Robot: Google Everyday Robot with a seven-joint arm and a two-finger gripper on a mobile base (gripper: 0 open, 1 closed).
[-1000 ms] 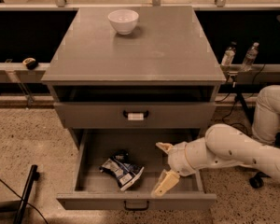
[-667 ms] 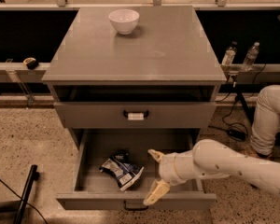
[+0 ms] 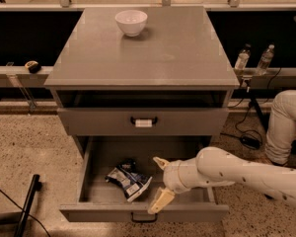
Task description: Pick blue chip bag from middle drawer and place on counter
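The blue chip bag point(image 3: 129, 179) lies crumpled on the floor of the open middle drawer point(image 3: 89, 201), left of centre. My gripper point(image 3: 160, 183) hangs over the drawer just right of the bag, open, with one tan fingertip point(image 3: 160, 161) above and the other fingertip point(image 3: 158, 204) near the drawer front. It holds nothing and stands a short gap from the bag. The counter point(image 3: 172, 48) is the grey cabinet top above.
A white bowl point(image 3: 131, 21) stands at the back of the counter. A shut drawer front with a white-labelled handle point(image 3: 143, 122) sits above the open drawer. Two bottles point(image 3: 254, 59) stand on a ledge to the right. A black pole point(image 3: 27, 205) lies on the floor at left.
My arm has moved down and slightly left over the open drawer, bringing the open gripper lower, close to the chip bag. The bag has not moved.
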